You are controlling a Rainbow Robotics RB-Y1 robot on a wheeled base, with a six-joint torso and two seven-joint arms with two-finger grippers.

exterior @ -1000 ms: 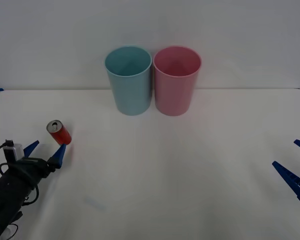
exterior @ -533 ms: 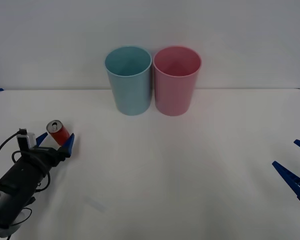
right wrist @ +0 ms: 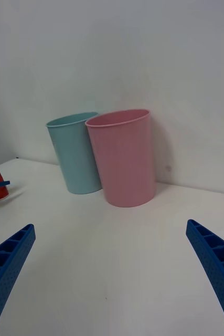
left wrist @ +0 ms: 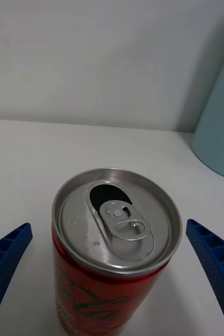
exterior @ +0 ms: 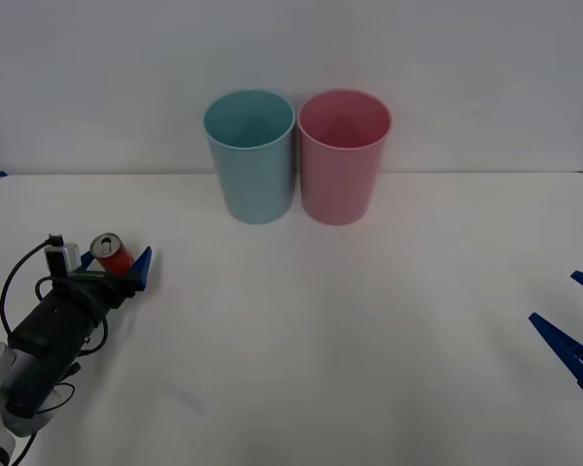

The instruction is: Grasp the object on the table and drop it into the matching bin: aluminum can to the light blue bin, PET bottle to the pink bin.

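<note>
While spread, left tool (exterior: 115,263) straddles aluminum can (exterior: 112,254)

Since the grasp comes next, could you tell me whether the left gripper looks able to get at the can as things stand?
Probably yes. The left gripper is open with the can upright between its fingers, and nothing else stands near it on the table.
</note>
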